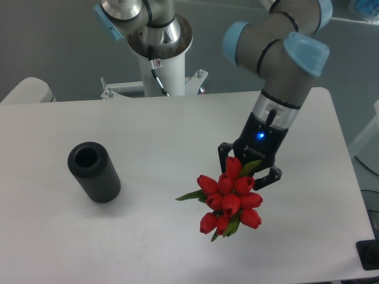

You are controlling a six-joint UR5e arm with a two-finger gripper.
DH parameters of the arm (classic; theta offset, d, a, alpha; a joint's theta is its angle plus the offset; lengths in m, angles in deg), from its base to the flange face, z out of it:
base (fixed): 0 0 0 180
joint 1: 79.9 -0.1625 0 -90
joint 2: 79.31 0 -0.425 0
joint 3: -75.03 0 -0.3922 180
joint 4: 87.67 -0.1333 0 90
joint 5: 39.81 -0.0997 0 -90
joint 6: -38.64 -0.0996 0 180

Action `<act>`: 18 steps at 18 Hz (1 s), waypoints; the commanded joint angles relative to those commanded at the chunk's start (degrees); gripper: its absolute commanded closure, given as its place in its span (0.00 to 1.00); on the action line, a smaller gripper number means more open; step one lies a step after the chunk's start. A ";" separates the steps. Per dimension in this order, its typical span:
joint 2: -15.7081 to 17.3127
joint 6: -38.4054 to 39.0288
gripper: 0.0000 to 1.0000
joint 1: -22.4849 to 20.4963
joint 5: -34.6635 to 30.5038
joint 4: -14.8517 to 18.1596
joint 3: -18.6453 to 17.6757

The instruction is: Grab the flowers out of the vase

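The flowers [228, 198], a bunch of red tulip buds with green leaves, hang below my gripper [249, 170], right of the table's middle. The gripper's black fingers close around the top of the bunch, whose stems are hidden behind the buds. The vase [93, 171], a matte black cylinder with a round hole on top, stands upright and empty at the left of the table, far from the gripper.
The white table [154, 130] spans the view, with its right edge near the arm. The arm's white base column [161, 56] rises behind the table's far edge. A dark object [368, 254] sits at the lower right corner.
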 joint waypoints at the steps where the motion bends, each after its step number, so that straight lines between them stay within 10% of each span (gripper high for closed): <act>1: -0.35 0.00 0.92 0.62 -2.19 0.70 0.52; 18: -9.14 -6.94 0.89 7.65 -24.88 10.90 11.34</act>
